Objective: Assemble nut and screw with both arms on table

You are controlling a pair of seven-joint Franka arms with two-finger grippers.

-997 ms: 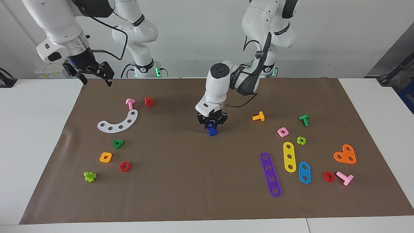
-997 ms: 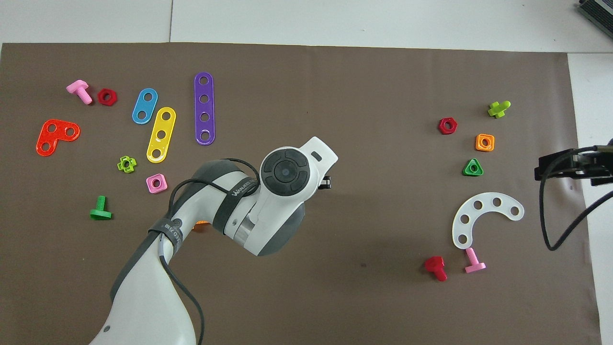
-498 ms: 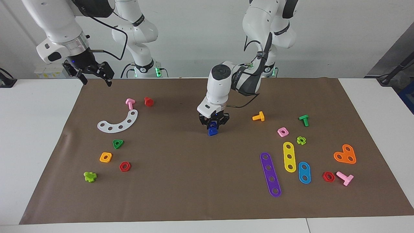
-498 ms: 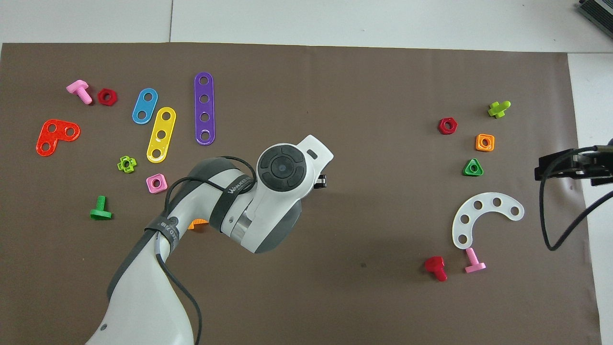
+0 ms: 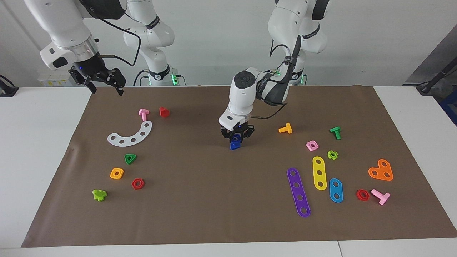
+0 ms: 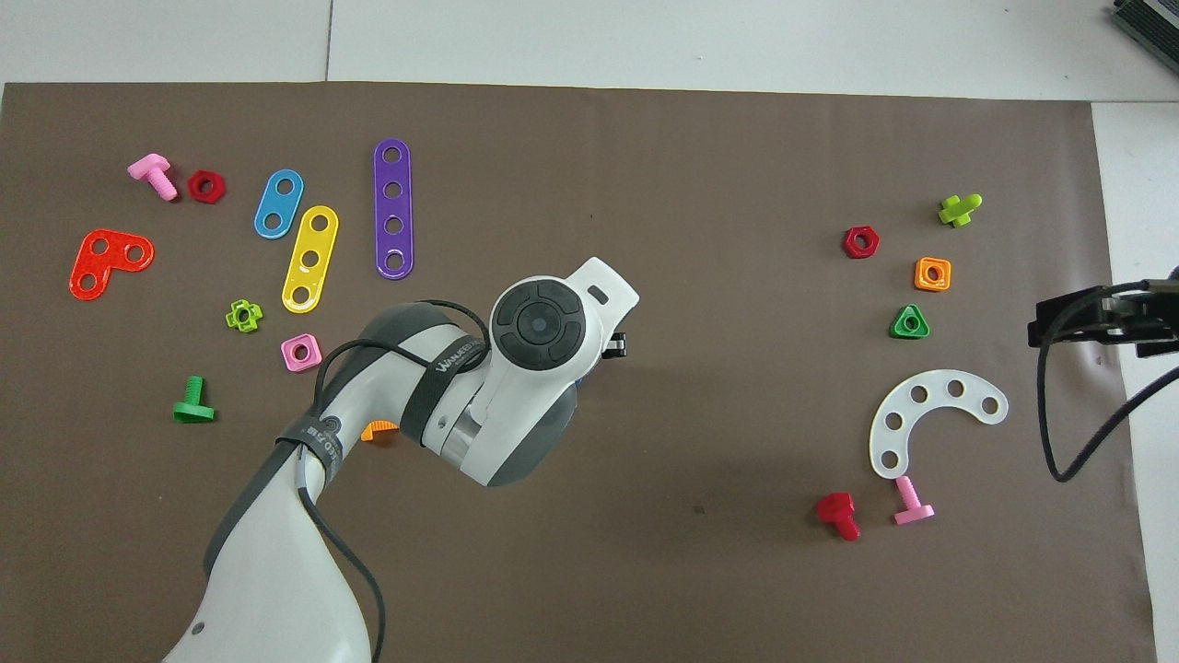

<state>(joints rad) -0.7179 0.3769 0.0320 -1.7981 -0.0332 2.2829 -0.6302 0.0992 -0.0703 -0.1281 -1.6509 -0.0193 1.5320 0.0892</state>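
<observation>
Nut [image 5: 235, 137] half hidden in left pincer [image 5: 236, 137].

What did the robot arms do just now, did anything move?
The left gripper, holding the blue nut above the blue screw, sank slightly onto it. The right gripper stayed waiting over the table's edge. The other toy pieces stayed put.

The small blue plastic square nut [image 5: 234, 137] sits between the fingers of the left gripper [image 5: 235, 137], its round hole showing — directly atop the small blue plastic bolt with a triangular head [image 5: 234, 145]. The bolt rests head-down on the brown paper sheet [image 5: 200, 200] of the white table [image 5: 32, 142], near its middle.
</observation>
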